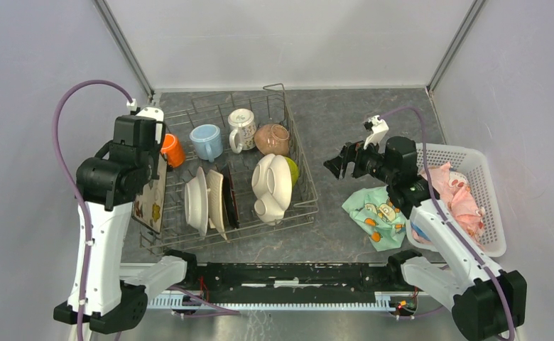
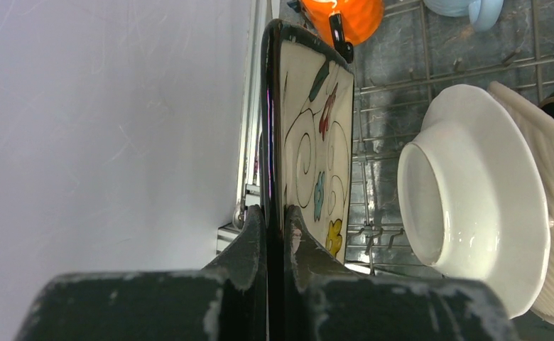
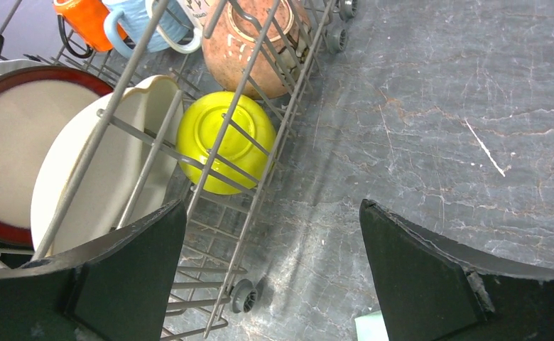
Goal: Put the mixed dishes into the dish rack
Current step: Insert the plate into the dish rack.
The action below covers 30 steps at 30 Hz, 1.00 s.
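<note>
My left gripper [image 2: 274, 220] is shut on the dark rim of a square flower-patterned plate [image 2: 310, 142], held on edge at the left side of the dish rack [image 1: 299, 185]. In the rack stand an orange mug [image 1: 172, 150], a light-blue mug [image 1: 207, 141], a white patterned mug [image 1: 241, 128], a tan bowl [image 1: 272, 138], a lime-green bowl [image 3: 221, 138], a cream three-section plate [image 1: 272, 186] and upright white [image 2: 473, 199], woven [image 1: 215, 201] and red-rimmed [image 1: 229, 195] plates. Over the bare table right of the rack, my right gripper [image 3: 274, 220] hangs open, holding nothing.
A teal patterned cloth [image 1: 373, 213] lies on the table under the right arm. A white perforated basket [image 1: 484, 177] with a pink cloth [image 1: 459, 195] stands at the right wall. The left wall is close beside the held plate.
</note>
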Each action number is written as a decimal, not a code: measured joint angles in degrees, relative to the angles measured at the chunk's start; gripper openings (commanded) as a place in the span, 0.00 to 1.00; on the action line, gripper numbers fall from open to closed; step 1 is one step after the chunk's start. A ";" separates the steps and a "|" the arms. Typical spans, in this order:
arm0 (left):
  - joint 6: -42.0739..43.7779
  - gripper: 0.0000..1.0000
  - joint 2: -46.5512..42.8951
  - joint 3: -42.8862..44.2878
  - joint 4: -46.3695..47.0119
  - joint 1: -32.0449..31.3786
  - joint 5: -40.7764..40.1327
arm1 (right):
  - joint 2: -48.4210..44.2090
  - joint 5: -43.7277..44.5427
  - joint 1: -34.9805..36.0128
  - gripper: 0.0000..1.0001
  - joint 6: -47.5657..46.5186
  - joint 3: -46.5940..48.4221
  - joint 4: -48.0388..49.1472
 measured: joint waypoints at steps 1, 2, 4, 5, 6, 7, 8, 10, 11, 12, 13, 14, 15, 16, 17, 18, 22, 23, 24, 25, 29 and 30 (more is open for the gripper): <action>-0.02 0.02 0.22 0.00 -0.28 0.00 -0.09 | -0.20 -0.11 0.07 0.98 -0.04 0.15 0.00; -0.04 0.02 0.52 0.00 -0.55 0.00 -0.20 | -0.31 -0.15 0.17 0.98 -0.09 0.37 -0.02; -0.11 0.02 1.53 0.00 -1.14 0.00 -0.42 | -0.46 -0.39 0.39 0.98 -0.20 0.79 0.00; -0.15 0.02 2.12 0.00 -1.42 0.00 -0.46 | -0.52 -0.52 0.42 0.98 -0.22 0.92 0.02; -0.33 0.02 2.75 -0.04 -1.64 0.00 -0.48 | -0.63 -0.74 0.61 0.98 -0.22 1.09 0.04; -0.76 0.02 3.41 -0.35 -1.62 0.00 -0.50 | -0.74 -0.85 0.70 0.98 -0.22 1.11 0.07; -1.42 0.02 3.82 -1.05 -1.27 0.00 -0.52 | -1.03 -1.05 0.81 0.98 -0.24 1.11 0.09; -2.95 0.02 4.07 -3.37 -0.24 0.02 -0.22 | -1.55 -1.20 1.03 0.98 -0.48 1.11 0.09; -3.72 0.02 4.22 -4.42 0.00 0.00 -0.02 | -1.84 -1.16 1.03 0.98 -0.72 1.11 0.07; -4.87 0.02 4.61 -5.38 0.00 0.00 0.02 | -2.10 -1.14 1.09 0.98 -0.98 1.11 0.04; -5.62 0.02 5.16 -5.70 -0.15 0.00 0.00 | -2.23 -1.14 1.11 0.98 -1.27 1.18 -0.02; -6.16 0.02 5.70 -5.79 -0.22 0.00 -0.33 | -2.29 -1.14 1.14 0.98 -1.51 1.38 -0.31; -6.67 0.02 6.34 -5.86 -0.09 0.00 -0.57 | -2.32 -1.14 1.14 0.98 -1.73 1.60 -0.37; -7.06 0.02 6.75 -5.99 0.17 0.00 -0.81 | -2.34 -1.16 1.14 0.98 -1.79 1.75 -0.37; -7.61 0.02 7.10 -6.32 0.59 -0.04 -1.25 | -2.45 -1.14 1.14 0.98 -1.92 1.84 -0.39; -7.80 0.02 7.28 -6.80 1.11 -0.11 -1.55 | -2.60 -1.14 1.14 0.98 -1.99 1.84 -0.42; -7.96 0.02 7.30 -9.14 3.06 -0.35 -1.90 | -3.50 -1.14 1.14 0.98 -2.49 1.86 -0.98; -7.98 0.02 7.30 -9.46 3.28 -0.42 -1.90 | -3.72 -1.11 1.14 0.98 -2.62 1.86 -1.18; -8.02 0.02 7.30 -9.70 3.43 -0.52 -1.97 | -3.91 -1.11 1.14 0.98 -2.73 1.86 -1.33; -8.04 0.02 7.26 -9.88 3.58 -0.55 -1.99 | -4.07 -1.11 1.14 0.98 -2.78 1.86 -1.44; -8.59 0.02 6.78 -10.58 3.93 -0.61 -2.05 | -4.28 -1.11 1.14 0.98 -2.80 1.86 -1.66; -8.66 0.02 6.67 -10.88 4.09 -0.63 -2.05 | -4.28 -1.11 1.14 0.98 -2.78 1.86 -1.70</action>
